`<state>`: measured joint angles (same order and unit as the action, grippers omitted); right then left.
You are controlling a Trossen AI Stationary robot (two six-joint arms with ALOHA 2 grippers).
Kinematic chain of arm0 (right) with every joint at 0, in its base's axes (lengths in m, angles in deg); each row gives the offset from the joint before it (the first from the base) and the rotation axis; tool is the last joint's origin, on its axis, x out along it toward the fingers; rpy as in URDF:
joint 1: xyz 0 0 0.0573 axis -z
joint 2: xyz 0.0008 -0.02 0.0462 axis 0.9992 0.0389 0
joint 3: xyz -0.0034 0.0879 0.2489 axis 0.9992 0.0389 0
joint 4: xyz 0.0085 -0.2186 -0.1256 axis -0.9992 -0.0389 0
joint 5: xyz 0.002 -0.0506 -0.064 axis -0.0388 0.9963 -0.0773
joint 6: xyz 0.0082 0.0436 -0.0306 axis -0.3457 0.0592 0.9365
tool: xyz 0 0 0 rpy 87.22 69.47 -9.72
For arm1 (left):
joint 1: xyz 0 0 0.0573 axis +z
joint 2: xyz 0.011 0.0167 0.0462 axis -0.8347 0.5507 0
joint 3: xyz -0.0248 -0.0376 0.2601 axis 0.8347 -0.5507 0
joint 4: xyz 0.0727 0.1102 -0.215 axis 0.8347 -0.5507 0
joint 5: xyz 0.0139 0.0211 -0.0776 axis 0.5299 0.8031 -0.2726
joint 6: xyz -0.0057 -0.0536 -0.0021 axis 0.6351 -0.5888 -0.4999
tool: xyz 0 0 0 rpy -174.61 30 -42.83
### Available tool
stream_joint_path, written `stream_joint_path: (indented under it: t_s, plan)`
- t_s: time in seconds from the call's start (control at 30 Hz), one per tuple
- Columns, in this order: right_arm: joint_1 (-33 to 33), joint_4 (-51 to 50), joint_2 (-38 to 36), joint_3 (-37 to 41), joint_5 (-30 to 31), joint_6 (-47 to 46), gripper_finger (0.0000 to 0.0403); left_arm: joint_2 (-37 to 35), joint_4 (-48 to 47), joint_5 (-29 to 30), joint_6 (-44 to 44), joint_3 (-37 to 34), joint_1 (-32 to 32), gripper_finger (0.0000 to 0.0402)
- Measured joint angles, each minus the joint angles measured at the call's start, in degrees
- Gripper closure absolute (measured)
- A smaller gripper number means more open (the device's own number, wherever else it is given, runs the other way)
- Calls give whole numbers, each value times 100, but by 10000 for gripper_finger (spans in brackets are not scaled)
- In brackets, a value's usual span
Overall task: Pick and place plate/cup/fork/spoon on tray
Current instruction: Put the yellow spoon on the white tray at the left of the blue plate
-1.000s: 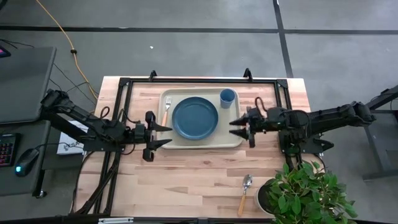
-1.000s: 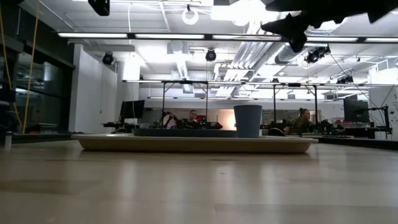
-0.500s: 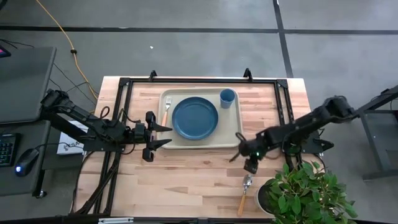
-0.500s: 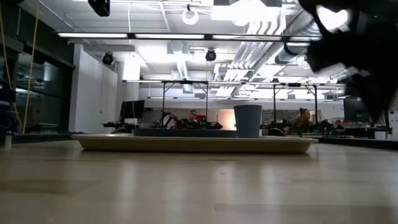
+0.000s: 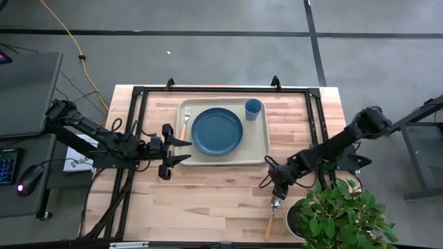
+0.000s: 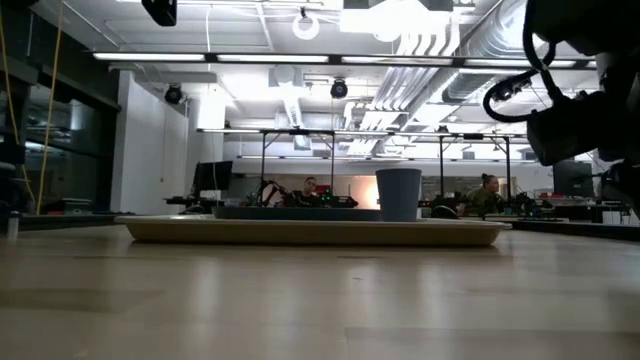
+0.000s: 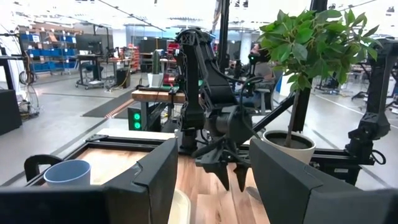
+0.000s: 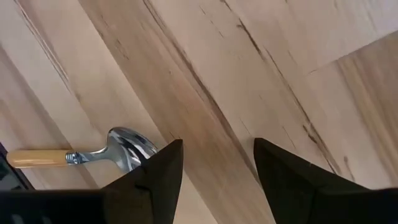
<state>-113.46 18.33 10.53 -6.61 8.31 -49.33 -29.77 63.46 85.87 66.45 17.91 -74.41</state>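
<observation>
Your spoon (image 5: 272, 216) lies on the bare worktop (image 5: 208, 194) beside the plant (image 5: 339, 214), well apart from the tray (image 5: 259, 149), bowl toward the tray and orange handle toward the near edge, while your right tool (image 5: 277, 195), fingers spread, has swung from beside the tray to directly above its bowl.

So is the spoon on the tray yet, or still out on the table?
Out. The spoon lies flat on bare wood, apart from the tray, beside the potted plant. The right gripper hovers over its bowl, jaws open.
</observation>
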Motion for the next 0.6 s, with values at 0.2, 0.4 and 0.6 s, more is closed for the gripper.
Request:
stream_joint_path:
  t_s: [0.2,0.4,0.6]
  plan:
    - [-176,175,-36,20,98,-29,210,0,2,-7,2,0,2,220]
    - [-173,-82,-350,-61,43,82,210,0,4,-9,1,0,2,220]
    - [-219,-35,-668,-61,114,-186,210,0,3,-7,0,0,0,220]
